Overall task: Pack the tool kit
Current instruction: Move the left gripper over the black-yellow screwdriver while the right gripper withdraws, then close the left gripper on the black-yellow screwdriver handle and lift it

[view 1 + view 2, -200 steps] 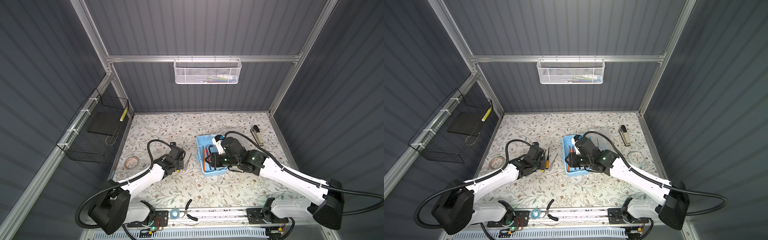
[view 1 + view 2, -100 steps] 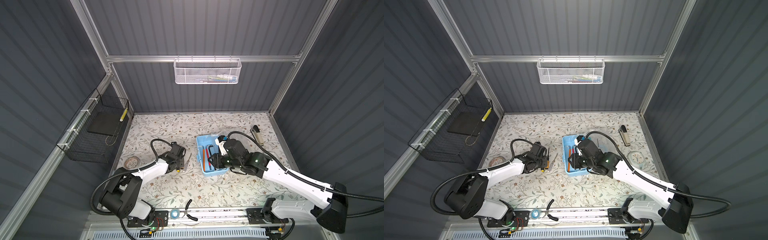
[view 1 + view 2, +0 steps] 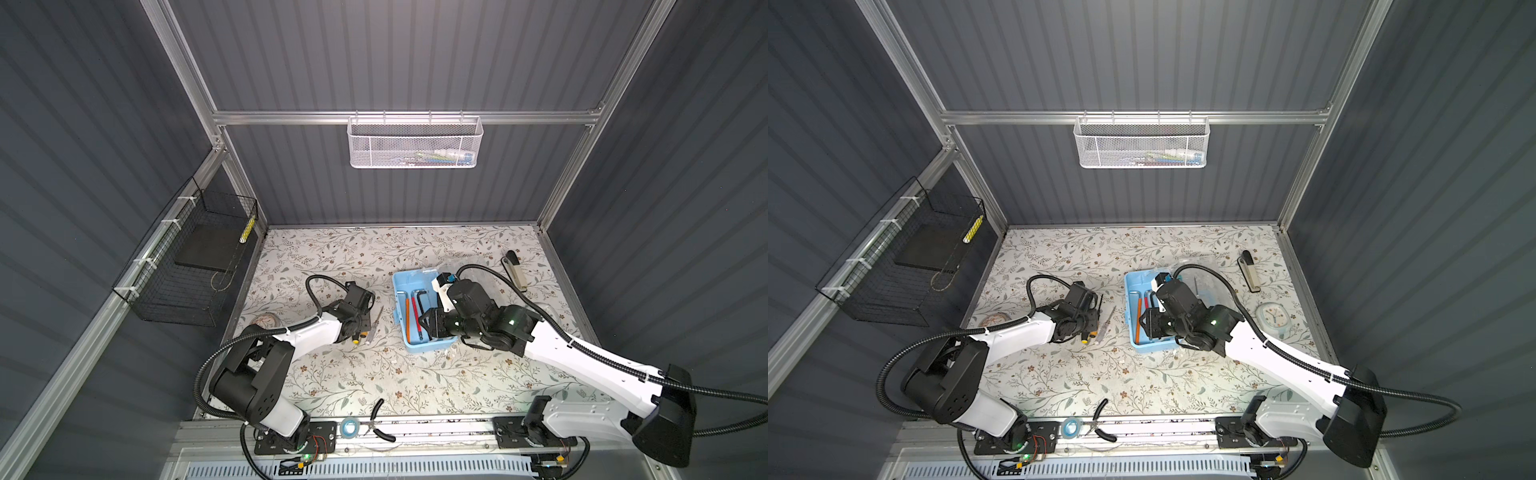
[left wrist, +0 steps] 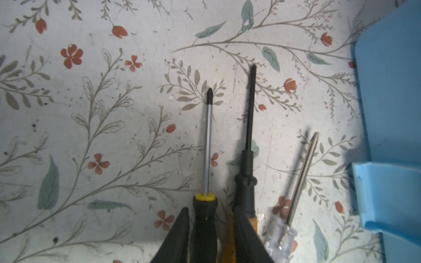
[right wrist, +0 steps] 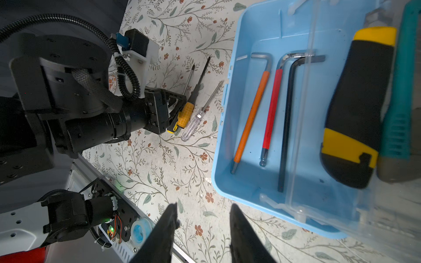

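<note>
Straddling black screwdriver [image 4: 206, 159] and orange screwdriver [image 4: 247, 180] at nine o'clock from the tray [image 5: 248, 41], left hand [image 4: 211, 214] is narrow, grip uncertain; lifting may drag both. Right hand [image 5: 204, 209] hangs narrowly open, empty.

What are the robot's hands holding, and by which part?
The left gripper has its jaws around the handle of the black-and-yellow screwdriver, which lies on the table; whether it squeezes cannot be told. The right gripper is open, empty.

3 screwdrivers [image 4: 208, 141] side by side on tbl [image 3: 374, 374], L of tray [image 3: 398, 307] (hex keys [image 5: 272, 109] inside)
</note>
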Tool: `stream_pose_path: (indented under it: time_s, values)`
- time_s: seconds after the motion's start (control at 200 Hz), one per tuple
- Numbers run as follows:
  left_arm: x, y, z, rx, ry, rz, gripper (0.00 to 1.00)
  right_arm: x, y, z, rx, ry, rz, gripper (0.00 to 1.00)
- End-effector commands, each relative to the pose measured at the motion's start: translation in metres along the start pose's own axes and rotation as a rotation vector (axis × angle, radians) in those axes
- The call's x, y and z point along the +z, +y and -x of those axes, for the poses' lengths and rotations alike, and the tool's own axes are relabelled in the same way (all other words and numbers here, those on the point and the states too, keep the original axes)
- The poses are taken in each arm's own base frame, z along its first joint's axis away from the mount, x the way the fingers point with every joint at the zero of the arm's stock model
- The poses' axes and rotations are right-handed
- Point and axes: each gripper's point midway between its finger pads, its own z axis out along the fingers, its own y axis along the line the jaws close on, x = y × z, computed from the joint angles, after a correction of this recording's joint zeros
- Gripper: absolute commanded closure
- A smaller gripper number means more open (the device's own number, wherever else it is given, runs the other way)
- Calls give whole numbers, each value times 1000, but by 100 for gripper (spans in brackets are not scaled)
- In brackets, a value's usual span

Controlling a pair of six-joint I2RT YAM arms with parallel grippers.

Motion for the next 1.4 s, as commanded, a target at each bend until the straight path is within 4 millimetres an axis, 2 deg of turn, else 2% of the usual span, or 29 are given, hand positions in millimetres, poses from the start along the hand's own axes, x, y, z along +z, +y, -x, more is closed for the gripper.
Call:
stream_pose_path:
  time_s: [0.0,0.115,0.31,0.475,0.7,1.256,1.276,1.396]
  values:
    - [-8,5,4,-7,-21,1,65,2,-4,-1,-6,-6,-8,60]
    - [-24,-4,13,8,-54,-58,64,5,-3,-1,-7,8,-7,60]
    - [-32,5,15,13,-62,-15,63,12,-1,-1,-7,17,1,60]
    - [-19,6,6,23,-27,0,64,13,0,-1,-6,21,5,60]
    - [-7,7,4,23,-5,21,65,11,-3,-1,-12,11,-5,60]
    - [13,5,-5,28,36,33,69,18,-16,-9,11,29,-22,60]
    - [14,6,-5,28,38,36,70,18,-12,-4,11,7,-4,60]
    - [16,7,-8,25,49,46,73,16,-12,-4,16,-4,-1,60]
